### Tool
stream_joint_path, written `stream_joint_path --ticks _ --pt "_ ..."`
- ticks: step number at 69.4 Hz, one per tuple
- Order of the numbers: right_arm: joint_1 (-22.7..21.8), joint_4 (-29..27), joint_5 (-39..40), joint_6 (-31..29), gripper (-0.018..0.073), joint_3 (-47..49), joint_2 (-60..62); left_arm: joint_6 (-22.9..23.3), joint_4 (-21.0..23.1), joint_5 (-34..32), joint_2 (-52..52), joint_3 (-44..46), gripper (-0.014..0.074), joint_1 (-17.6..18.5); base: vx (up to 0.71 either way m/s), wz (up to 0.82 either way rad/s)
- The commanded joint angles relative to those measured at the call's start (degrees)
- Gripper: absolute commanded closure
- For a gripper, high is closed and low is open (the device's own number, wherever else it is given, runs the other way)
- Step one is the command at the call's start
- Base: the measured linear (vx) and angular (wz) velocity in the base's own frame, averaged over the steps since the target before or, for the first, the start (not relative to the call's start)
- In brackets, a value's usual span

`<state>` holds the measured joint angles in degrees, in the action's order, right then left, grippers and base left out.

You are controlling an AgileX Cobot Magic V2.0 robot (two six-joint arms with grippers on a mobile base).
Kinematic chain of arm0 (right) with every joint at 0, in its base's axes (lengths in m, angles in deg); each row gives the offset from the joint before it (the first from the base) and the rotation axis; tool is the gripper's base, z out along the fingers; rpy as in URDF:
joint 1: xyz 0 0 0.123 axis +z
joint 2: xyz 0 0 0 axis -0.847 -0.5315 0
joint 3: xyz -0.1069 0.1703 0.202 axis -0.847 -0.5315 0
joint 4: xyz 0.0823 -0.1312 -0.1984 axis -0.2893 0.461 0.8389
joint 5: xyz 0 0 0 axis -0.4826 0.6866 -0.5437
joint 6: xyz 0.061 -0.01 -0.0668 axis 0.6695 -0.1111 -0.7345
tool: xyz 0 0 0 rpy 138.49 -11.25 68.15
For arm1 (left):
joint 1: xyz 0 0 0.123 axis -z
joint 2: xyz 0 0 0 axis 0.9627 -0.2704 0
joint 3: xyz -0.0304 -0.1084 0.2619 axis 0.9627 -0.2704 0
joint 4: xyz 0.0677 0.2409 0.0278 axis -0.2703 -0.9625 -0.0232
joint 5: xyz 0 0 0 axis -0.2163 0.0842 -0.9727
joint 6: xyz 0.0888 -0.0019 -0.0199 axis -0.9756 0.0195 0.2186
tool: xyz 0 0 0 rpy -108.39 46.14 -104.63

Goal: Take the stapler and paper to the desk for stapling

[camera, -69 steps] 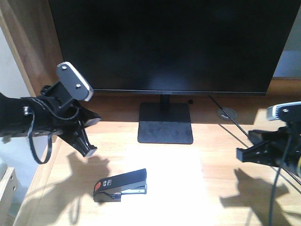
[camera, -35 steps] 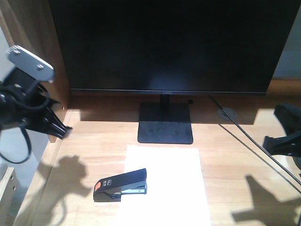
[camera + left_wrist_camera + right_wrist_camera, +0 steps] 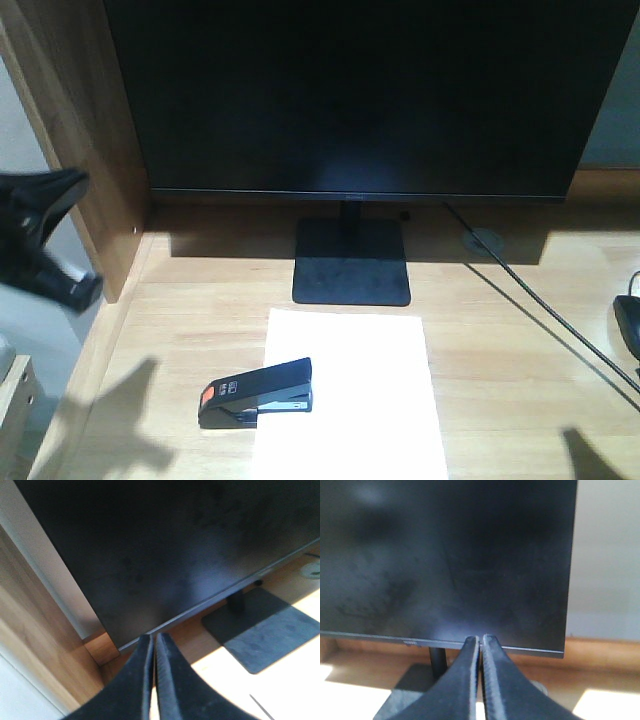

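The black stapler [image 3: 256, 392] with an orange-red patch at its left end lies on the desk [image 3: 505, 360], its right end resting on the left edge of the white paper [image 3: 360, 400]. The paper lies flat in front of the monitor stand. My left gripper [image 3: 153, 638] is shut and empty, and its dark body [image 3: 42, 235] shows at the far left edge, well away from the stapler. My right gripper [image 3: 480, 639] is shut and empty too, and out of the front view. Neither touches the stapler or paper.
A large black monitor [image 3: 350, 90] on a flat stand [image 3: 352, 262] fills the back of the desk. A dark wooden side panel [image 3: 85, 140] rises on the left. A thin cable [image 3: 535, 305] runs diagonally from a grommet [image 3: 485, 240] across the right side.
Both arms have drawn back outward, the left to the far left edge and the right out of the front view. Stapler and paper have not moved.
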<state>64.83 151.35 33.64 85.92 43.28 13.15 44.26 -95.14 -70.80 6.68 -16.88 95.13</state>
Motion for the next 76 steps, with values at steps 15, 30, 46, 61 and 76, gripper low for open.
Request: stream_joint_path --ticks 15,30,46,61,76 --pt "0.0 0.0 0.8 0.0 0.0568 -3.1 8.0 0.8 0.0 -6.2 16.0 -11.4 0.0603 0.2 0.0 0.0" --pt "0.0 0.0 0.8 0.0 0.0568 -5.3 9.3 0.8 0.1 -5.3 28.4 -18.0 0.0603 0.2 0.0 0.0" --pt "0.0 0.1 0.8 0.0 0.0568 -5.8 9.3 0.8 0.1 -0.2 36.5 -20.6 0.0603 0.2 0.0 0.0" --pt "0.0 0.1 0.5 0.0 0.0568 -5.8 9.3 0.8 0.1 1.3 37.9 -20.6 0.0603 0.2 0.0 0.0" --pt "0.0 0.1 0.5 0.0 0.0568 -5.8 9.3 0.8 0.1 1.3 37.9 -20.6 0.0603 0.2 0.0 0.0"
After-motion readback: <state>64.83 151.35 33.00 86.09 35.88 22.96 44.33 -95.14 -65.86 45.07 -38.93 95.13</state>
